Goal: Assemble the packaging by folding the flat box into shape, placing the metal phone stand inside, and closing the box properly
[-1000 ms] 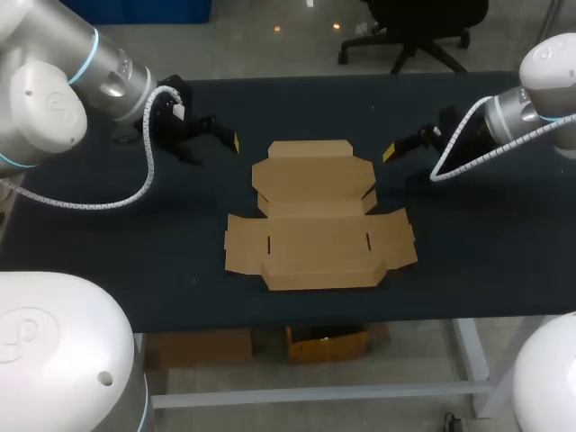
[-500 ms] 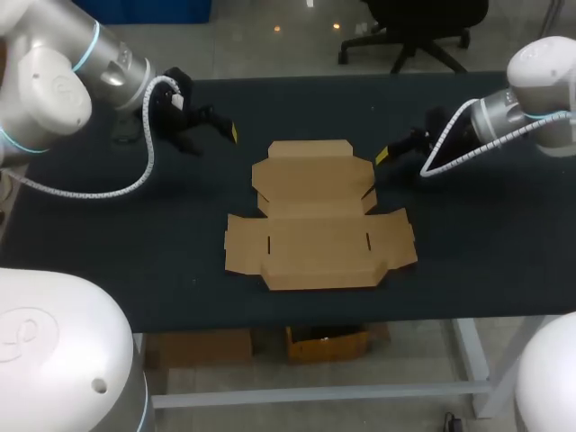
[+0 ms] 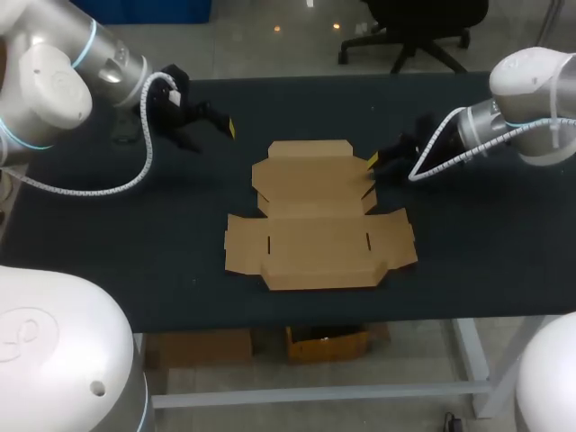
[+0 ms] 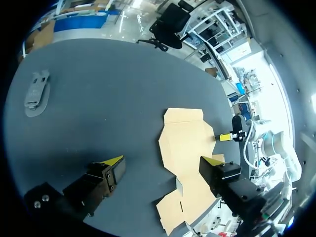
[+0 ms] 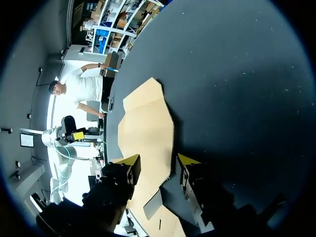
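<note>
Two grippers are in view, and I record the left as open and the right as closing, with nothing in either.

1. My right gripper [image 3: 371, 162] [image 5: 158, 159] has its fingers partly closed. In the right wrist view, the near side edge of the flat box [image 3: 315, 216] [image 5: 145, 123] runs between them, with one yellow tip over cardboard and the other over bare table [image 3: 135, 234]. I cannot tell whether either tip touches the box. In the head view this gripper sits at the right edge of the box's rear panel.

2. My left gripper [image 3: 216, 126] [image 4: 163, 160] has its fingers wide apart. The box [image 4: 185, 143] lies ahead of it, near but clear of both tips. The right gripper's yellow tip [image 4: 227, 137] shows at the far edge of the box.

3. The box lies unfolded and flat at the table's middle, with its flaps spread and no wall raised.

4. The phone stand [image 4: 37, 89], a grey piece, lies flat on the table well off to the side of the left gripper. It is on the side away from the box and well apart from it.
</note>
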Controlling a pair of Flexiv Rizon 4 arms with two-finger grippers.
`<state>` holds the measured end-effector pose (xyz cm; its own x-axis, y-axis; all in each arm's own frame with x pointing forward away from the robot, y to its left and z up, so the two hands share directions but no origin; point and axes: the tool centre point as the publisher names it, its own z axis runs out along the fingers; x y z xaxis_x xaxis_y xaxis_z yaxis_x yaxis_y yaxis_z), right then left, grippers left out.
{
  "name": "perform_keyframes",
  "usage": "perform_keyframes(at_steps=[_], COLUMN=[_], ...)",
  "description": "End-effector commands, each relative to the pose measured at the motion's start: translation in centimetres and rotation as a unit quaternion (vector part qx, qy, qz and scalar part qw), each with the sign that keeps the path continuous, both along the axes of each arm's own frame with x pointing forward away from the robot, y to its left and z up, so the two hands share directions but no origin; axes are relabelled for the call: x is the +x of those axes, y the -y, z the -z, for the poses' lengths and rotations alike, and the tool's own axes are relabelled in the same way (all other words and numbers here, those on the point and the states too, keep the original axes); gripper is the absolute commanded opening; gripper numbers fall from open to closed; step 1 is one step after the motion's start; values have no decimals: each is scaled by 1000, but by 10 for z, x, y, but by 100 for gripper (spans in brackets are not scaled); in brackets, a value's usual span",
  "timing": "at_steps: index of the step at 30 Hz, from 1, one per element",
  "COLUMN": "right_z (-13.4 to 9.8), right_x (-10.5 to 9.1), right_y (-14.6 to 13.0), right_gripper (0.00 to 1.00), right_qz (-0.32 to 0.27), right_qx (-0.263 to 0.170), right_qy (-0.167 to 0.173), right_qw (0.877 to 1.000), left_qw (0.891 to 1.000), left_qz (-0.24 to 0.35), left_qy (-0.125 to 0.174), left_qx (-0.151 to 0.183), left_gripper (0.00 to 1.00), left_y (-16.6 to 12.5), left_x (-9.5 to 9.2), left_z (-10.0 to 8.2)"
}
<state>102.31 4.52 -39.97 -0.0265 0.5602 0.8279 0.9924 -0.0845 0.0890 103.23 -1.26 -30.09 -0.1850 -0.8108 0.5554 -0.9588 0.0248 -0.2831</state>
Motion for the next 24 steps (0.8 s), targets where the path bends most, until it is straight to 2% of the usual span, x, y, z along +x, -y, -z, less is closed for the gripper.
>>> perform_keyframes(at_steps=[1, 6, 19, 21, 24], right_z=[5, 8, 14, 15, 14], right_x=[3, 5, 12, 13, 13], right_y=[-2, -7, -25, -27, -29], right_gripper=[41, 37, 36, 32, 19], right_qz=[3, 7, 3, 2, 0], right_qx=[5, 11, 28, 34, 41], right_qy=[1, -1, 1, 0, 6], right_qw=[1000, 1000, 1000, 999, 999], left_qw=[1000, 1000, 1000, 1000, 1000], left_qz=[1, 1, 0, 0, -1], left_qy=[0, 2, 3, 3, 2], left_qx=[-2, -5, -10, -11, -14], left_gripper=[100, 100, 100, 100, 100], left_y=[-1, -2, -3, -3, -4], left_x=[4, 6, 8, 8, 9], left_z=[1, 1, 2, 3, 4])
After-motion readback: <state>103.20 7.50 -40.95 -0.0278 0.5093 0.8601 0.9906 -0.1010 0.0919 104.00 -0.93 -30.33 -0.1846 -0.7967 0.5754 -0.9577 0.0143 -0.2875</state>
